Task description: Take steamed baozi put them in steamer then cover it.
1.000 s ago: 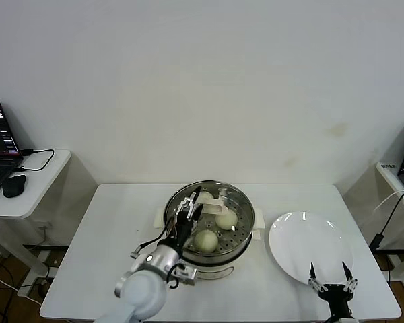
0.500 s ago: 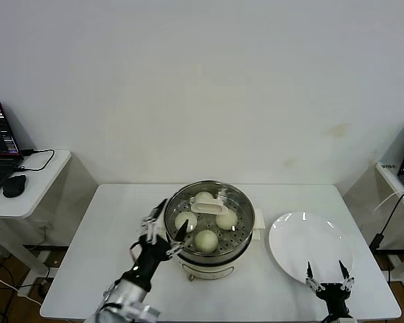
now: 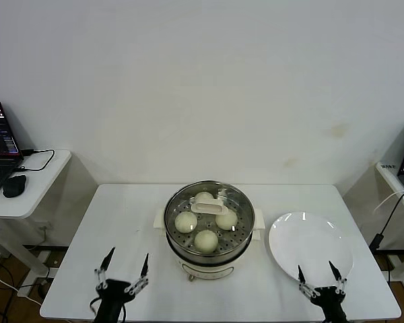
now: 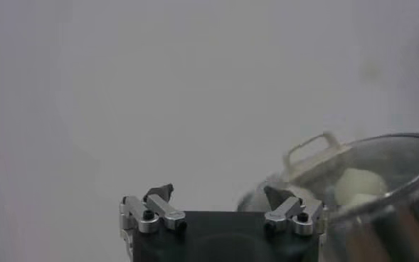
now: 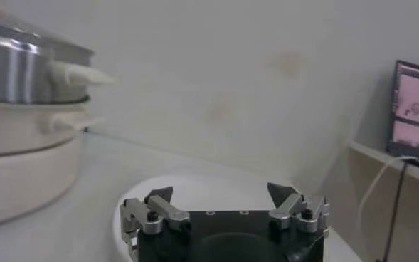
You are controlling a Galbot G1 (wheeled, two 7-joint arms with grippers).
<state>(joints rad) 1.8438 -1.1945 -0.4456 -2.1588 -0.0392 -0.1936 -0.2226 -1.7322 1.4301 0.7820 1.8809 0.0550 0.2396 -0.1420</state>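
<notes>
White desk (image 3: 121, 222) under a bare wall: steamer (image 3: 209, 232) at centre with cover (image 3: 209, 207) on and four baozi (image 3: 206, 240) inside, plate (image 3: 310, 247) just beside on the right, left claw (image 3: 124, 273) and right claw (image 3: 319, 279) at the near edge, both spread wide, holding nothing. From left wrist: claw (image 4: 218, 196) empty, covered steamer (image 4: 366, 192) ahead. From right wrist: claw (image 5: 220, 194) empty over plate (image 5: 195, 189), steamer (image 5: 24, 135) off to one side.
</notes>
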